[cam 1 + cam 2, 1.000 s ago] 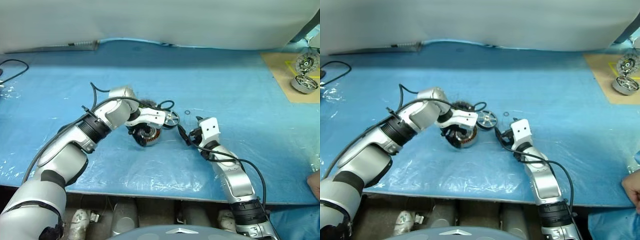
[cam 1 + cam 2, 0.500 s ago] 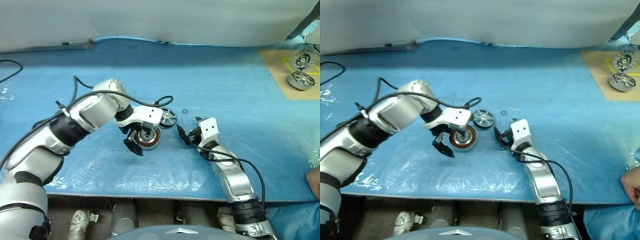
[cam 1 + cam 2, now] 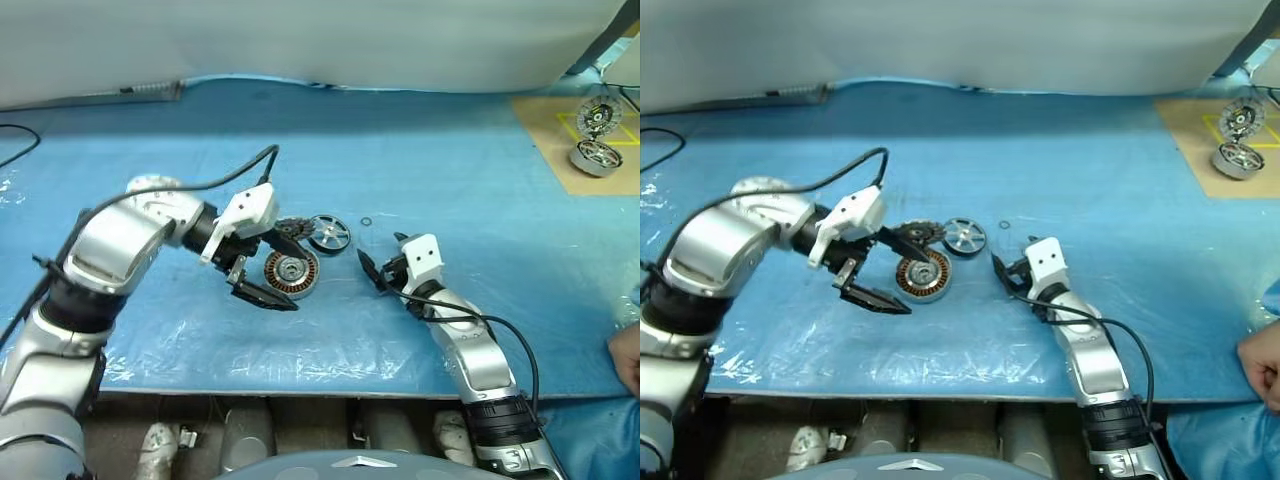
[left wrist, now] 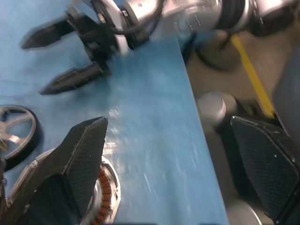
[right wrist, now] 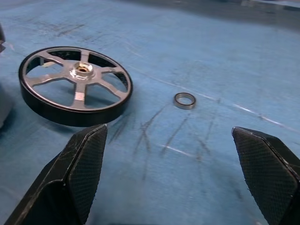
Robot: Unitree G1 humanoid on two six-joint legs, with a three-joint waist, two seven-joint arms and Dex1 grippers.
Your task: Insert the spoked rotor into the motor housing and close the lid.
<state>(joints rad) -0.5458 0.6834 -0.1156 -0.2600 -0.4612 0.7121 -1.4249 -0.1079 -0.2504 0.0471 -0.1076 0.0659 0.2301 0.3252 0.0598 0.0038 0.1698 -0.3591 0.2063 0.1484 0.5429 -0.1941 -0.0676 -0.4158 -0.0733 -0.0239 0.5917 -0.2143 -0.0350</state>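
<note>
My left gripper (image 3: 272, 268) hangs above the tabletop (image 3: 450, 180), fingers spread wide, nothing held; one finger (image 3: 264, 293) sits low beside the motor housing (image 3: 291, 273), the other reaches over it. Housing lies flat on the blue cover, copper windings up. Just beyond it, touching or nearly so, a dark toothed disc, likely the lid (image 3: 290, 229), partly hidden by my finger. Spoked rotor (image 5: 76, 84) lies flat just beside that, black rim, silver spokes. My right gripper (image 3: 372, 270) rests low near the rotor, pointing at it, fingers wide apart, empty. A small metal ring (image 5: 184, 100) lies near the rotor. Well apart, on a tan mat (image 3: 545, 135), more motor parts (image 3: 594, 157).
</note>
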